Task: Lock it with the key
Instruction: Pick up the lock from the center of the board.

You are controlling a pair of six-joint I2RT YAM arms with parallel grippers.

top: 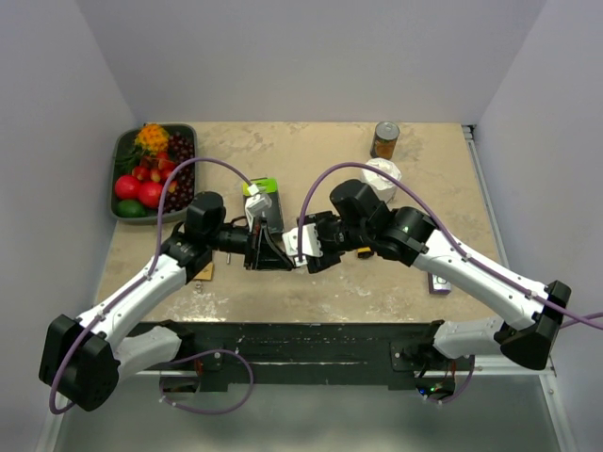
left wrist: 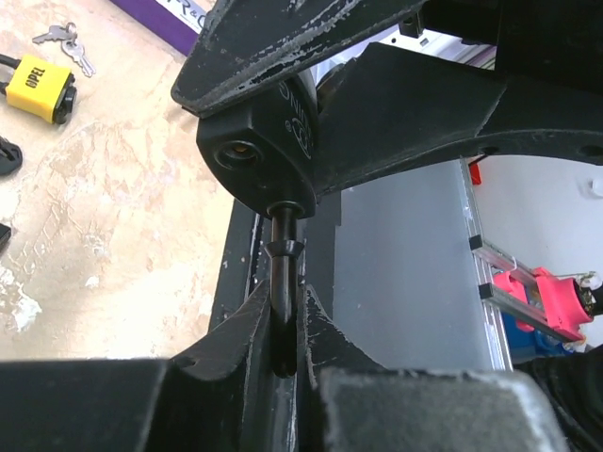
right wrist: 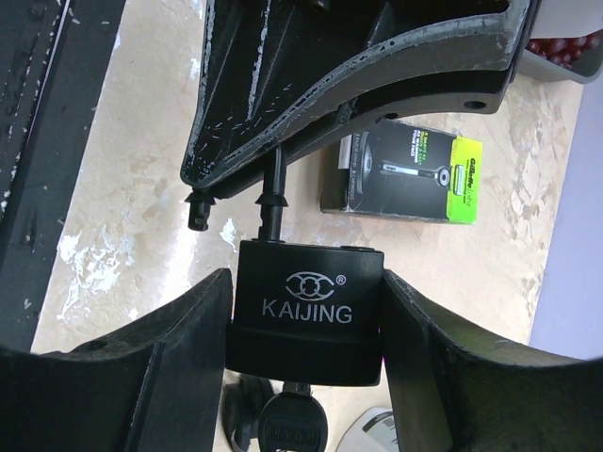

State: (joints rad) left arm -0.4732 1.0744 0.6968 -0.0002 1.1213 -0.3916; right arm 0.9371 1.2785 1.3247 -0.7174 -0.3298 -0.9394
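Note:
A black padlock [right wrist: 306, 301] marked KAIJING hangs above the table between the two arms. My right gripper [right wrist: 306, 278] is shut on its body, one finger on each side. The key [right wrist: 294, 428] sticks out of the underside of the body. The shackle [right wrist: 273, 188] is raised, its free end [right wrist: 198, 212] out of the body and the empty hole [left wrist: 236, 149] showing. My left gripper [left wrist: 283, 320] is shut on the shackle [left wrist: 283, 273], just off the padlock [left wrist: 264, 141]. In the top view the left gripper [top: 267, 247] and right gripper [top: 306, 247] meet tip to tip.
A yellow padlock [left wrist: 40, 87] with keys [left wrist: 61, 38] lies on the table under the right arm. A razor box [top: 264, 200] lies just behind the grippers. A fruit tray [top: 121, 160] sits back left, a can [top: 384, 139] and white roll [top: 384, 176] back right.

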